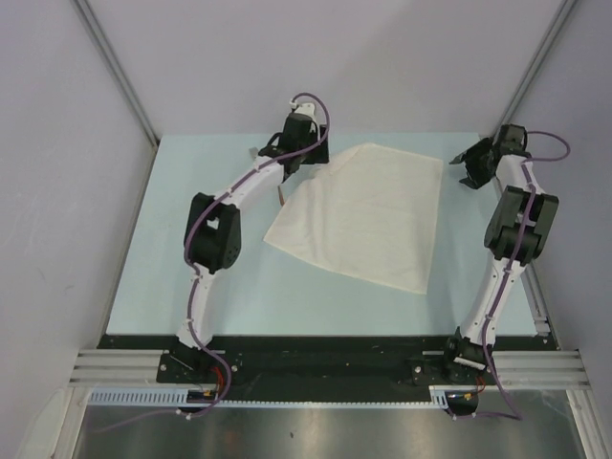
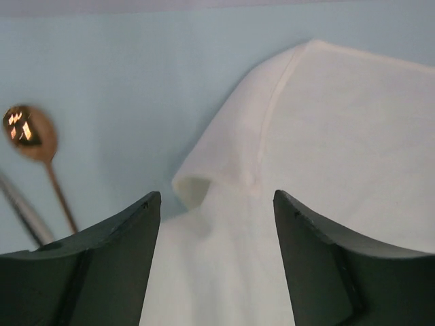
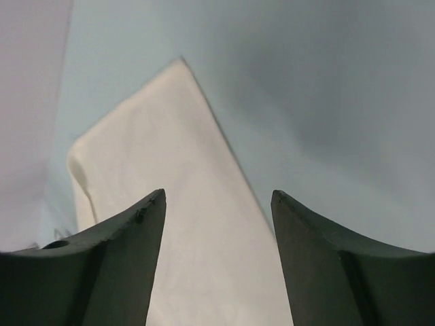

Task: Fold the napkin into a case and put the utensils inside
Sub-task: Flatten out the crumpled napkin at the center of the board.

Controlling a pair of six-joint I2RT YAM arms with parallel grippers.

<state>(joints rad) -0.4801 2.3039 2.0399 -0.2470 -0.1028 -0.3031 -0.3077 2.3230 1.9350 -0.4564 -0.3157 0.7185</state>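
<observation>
The cream napkin (image 1: 363, 215) lies flat in the middle of the table as a wide four-sided sheet. My left gripper (image 1: 304, 163) hovers open over its far left corner, and in the left wrist view the left gripper (image 2: 216, 200) has the napkin (image 2: 326, 170) with a curled-over edge lying between and beyond the jaws, ungripped. My right gripper (image 1: 463, 169) stands open at the far right corner; in the right wrist view the right gripper (image 3: 217, 197) is above the napkin (image 3: 170, 204). The copper-bowled spoon (image 2: 27, 132) and a silver handle (image 2: 24, 214), probably the fork's, lie left of the cloth.
The table is pale blue (image 1: 191, 277), walled by grey panels left, right and behind. A thin reddish handle (image 1: 280, 196) peeks out beside the left arm at the napkin's left edge. The black mounting rail (image 1: 316, 359) runs along the near edge.
</observation>
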